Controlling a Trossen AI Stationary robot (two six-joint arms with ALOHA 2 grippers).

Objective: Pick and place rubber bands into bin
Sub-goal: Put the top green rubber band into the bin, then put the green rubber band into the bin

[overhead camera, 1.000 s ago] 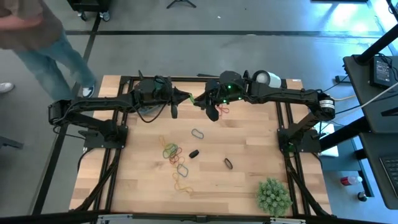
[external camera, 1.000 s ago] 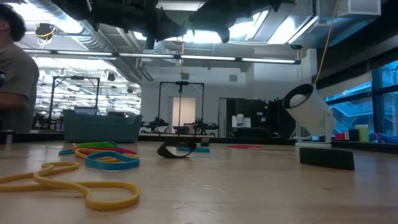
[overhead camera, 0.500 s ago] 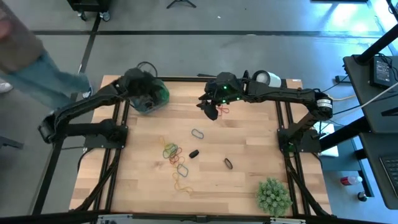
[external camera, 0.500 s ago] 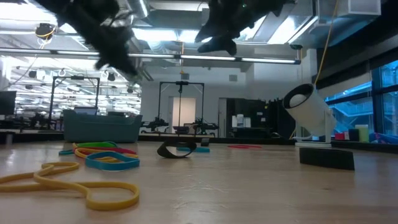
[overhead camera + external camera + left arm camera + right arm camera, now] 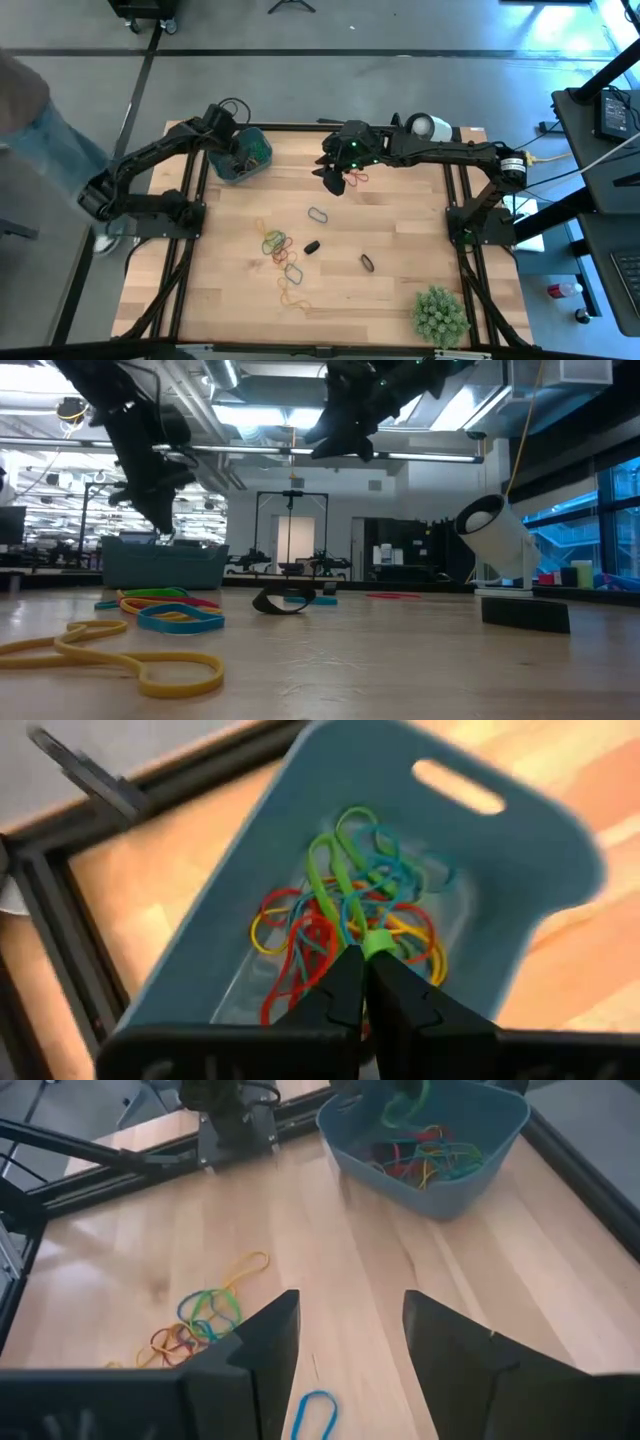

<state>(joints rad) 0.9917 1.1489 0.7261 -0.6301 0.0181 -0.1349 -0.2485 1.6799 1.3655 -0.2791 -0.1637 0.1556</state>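
left wrist view shows a green rubber band [image 5: 335, 870] pinched in the closed left gripper [image 5: 363, 982] above the bin [image 5: 530, 870]. step: dropping; next it must open. right gripper [image 5: 345, 1345] hangs open over the table [image 5: 400, 230], holding nothing.

A spiky green plant ball [image 5: 440, 315] sits at one table corner; a white cup-like cylinder [image 5: 430, 126] at another.

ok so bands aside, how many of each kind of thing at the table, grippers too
bin: 1
plant ball: 1
white cup: 1
grippers: 2, left gripper shut on a green band over the bin, right gripper open
total: 5
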